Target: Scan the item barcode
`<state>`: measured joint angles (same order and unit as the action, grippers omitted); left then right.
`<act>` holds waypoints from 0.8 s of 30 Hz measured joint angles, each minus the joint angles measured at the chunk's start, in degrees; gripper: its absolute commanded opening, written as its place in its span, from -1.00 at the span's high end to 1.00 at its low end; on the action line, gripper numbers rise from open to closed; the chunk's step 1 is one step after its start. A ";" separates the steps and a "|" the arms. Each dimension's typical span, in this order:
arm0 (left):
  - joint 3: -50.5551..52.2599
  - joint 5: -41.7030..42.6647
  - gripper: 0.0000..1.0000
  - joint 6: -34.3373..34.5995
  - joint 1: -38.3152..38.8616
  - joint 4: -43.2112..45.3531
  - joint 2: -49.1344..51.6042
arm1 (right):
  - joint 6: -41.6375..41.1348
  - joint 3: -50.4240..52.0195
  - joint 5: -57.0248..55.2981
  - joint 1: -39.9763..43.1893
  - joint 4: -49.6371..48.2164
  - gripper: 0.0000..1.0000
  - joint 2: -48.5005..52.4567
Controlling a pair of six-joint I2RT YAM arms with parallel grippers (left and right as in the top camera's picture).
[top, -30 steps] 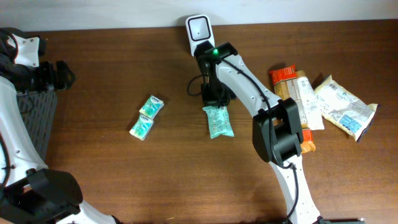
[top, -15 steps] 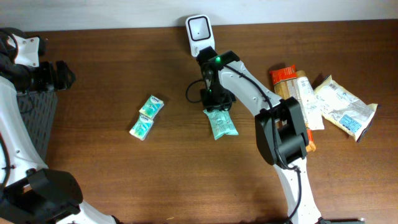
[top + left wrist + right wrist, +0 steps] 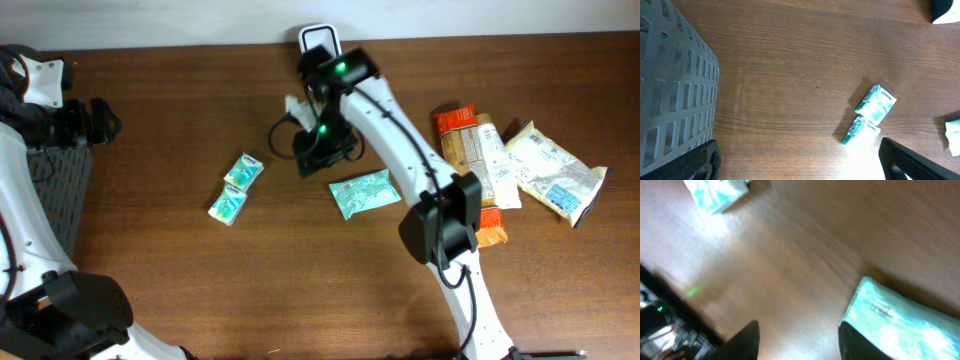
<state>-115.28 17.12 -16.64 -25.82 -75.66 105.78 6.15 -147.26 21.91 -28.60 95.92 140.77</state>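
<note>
Right tool (image 3: 799, 342) hangs over bare table (image 3: 200, 290) beside the green packet (image 3: 366, 192).

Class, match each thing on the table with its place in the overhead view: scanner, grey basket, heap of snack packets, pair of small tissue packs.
Column A:
1. scanner
2. grey basket
3. heap of snack packets
4. pair of small tissue packs

Column B:
a. far left edge
b. right side
c. top edge, near the middle
d. left of centre

Pairs: 1-c, 2-a, 3-b, 4-d
</note>
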 measured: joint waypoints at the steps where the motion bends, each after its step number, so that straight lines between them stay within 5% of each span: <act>1: 0.00 -0.02 -0.98 0.00 0.00 -0.04 0.00 | -1.07 -4.74 -1.38 1.18 1.01 -0.14 -0.33; 4: 0.00 -0.02 -0.98 0.00 0.00 -0.02 0.00 | -2.58 -7.48 -2.60 5.22 1.07 -0.15 -1.33; 10: 0.00 0.00 -0.98 0.00 0.00 -0.02 0.00 | -3.39 -7.39 1.38 14.40 1.07 -0.52 -4.46; 17: 0.00 -0.02 -0.98 0.00 0.00 -0.04 0.00 | -3.41 -6.49 -1.90 16.85 1.07 -0.79 -29.03; 24: 0.00 0.00 -0.98 0.00 0.00 -0.02 0.00 | -3.30 18.78 -5.05 16.85 -4.00 -0.90 -31.71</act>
<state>-115.28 17.12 -16.64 -25.82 -75.68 105.78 2.85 -128.49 16.86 -11.75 91.92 109.06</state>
